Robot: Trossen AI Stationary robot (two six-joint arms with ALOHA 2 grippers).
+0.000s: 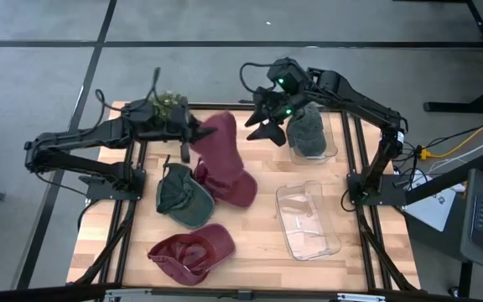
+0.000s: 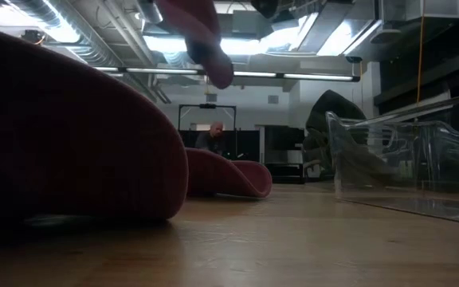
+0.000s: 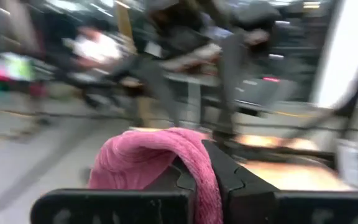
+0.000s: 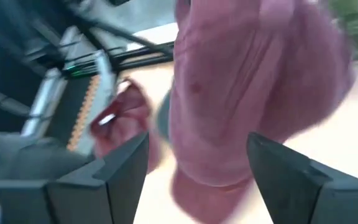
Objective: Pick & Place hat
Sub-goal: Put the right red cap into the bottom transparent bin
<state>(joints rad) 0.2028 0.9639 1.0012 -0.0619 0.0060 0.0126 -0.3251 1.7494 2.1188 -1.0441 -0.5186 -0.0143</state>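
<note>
My left gripper (image 1: 193,130) is shut on a maroon hat (image 1: 218,138) over the table's far middle; the low view shows that hat (image 2: 202,40) hanging clear of the wood. Below it lies a second maroon hat (image 1: 235,186). A dark green hat (image 1: 181,195) and a third maroon hat (image 1: 193,252) rest on the table nearer me. My right gripper (image 1: 267,122) is open and touches nothing, hovering between the held hat and a clear bin (image 1: 332,144) that holds another green hat (image 1: 307,132). Its wrist view faces the held hat (image 4: 247,93). My left gripper pinches a fold of the maroon hat's cloth (image 3: 194,158) between its two fingers (image 3: 229,177), coming roughly level from the table's left. The cloth bulges out beyond the fingers. The hat hangs below and past the gripper, lifted off the table.
A second clear bin (image 1: 307,220) stands on the table's right near side, seen in the low view as a clear wall (image 2: 405,163). Black frame rails (image 1: 132,210) run along both sides of the wooden top. A person (image 2: 212,137) is in the room beyond.
</note>
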